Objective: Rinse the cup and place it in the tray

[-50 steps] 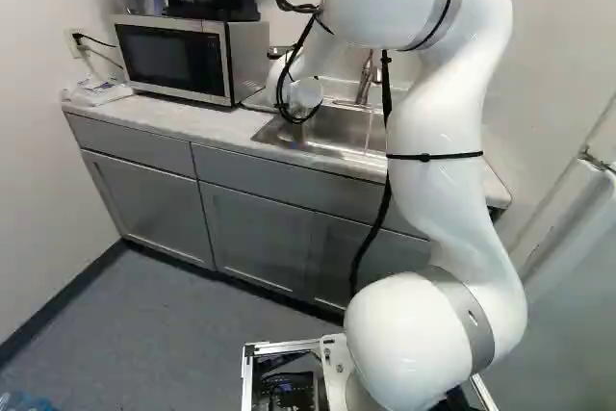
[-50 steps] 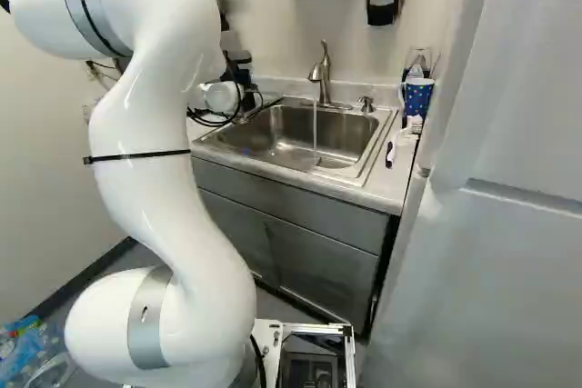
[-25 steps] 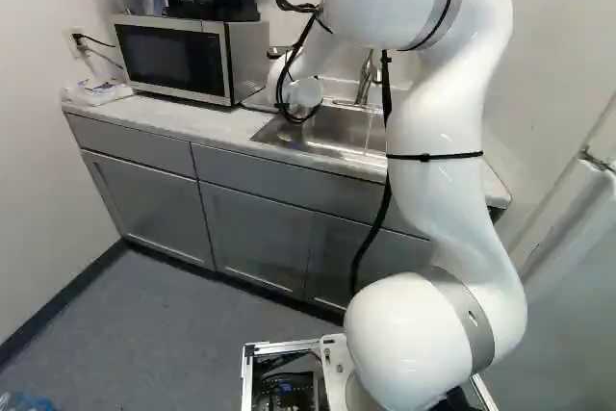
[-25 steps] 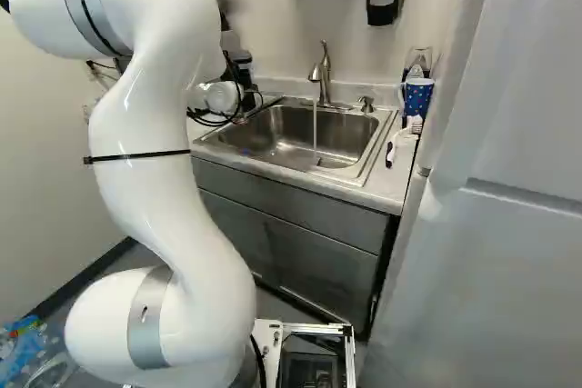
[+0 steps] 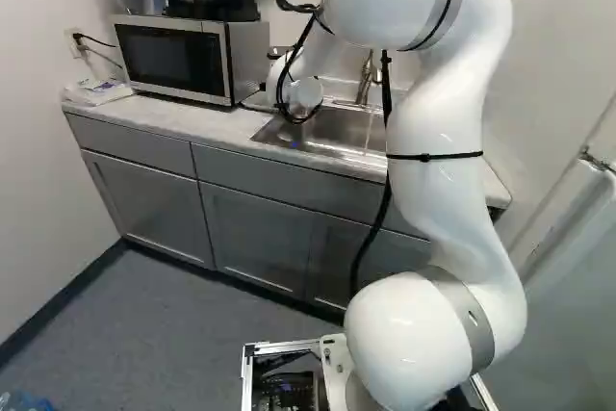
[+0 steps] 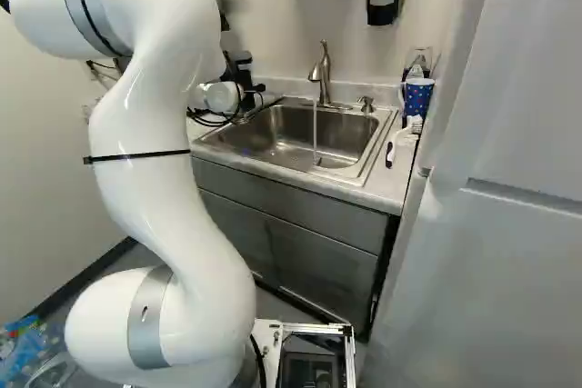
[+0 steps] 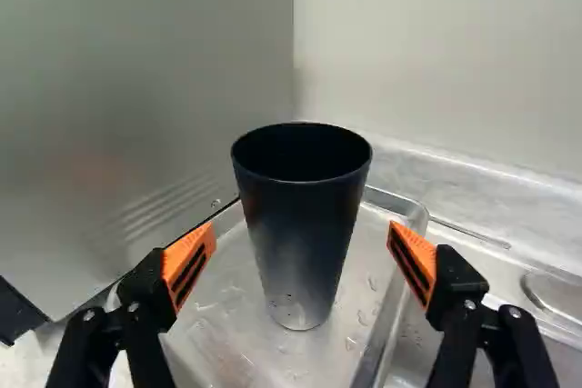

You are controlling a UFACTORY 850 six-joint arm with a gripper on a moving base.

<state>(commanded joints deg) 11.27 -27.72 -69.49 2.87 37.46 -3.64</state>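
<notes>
Cup upright in the tray, gripper spread around nothing it holds.
Taking twelve o'clock as straight ahead of the gripper (image 7: 302,233), the arm (image 5: 443,209) risks brushing the microwave (image 5: 168,55), whose side seems to stand at ten, if it swings that way while withdrawing. The sink (image 6: 273,134) lies near three; water runs from its faucet (image 6: 325,74), and might be left running. The wet tray (image 7: 389,315) could slide if a finger catches its rim. The cup (image 7: 300,224) stands inside it at twelve, close ahead; a sideways nudge could tip so narrow a base. The fingers are wide apart, their orange pads (image 7: 191,265) clear of the cup on both sides, gripping nothing.
</notes>
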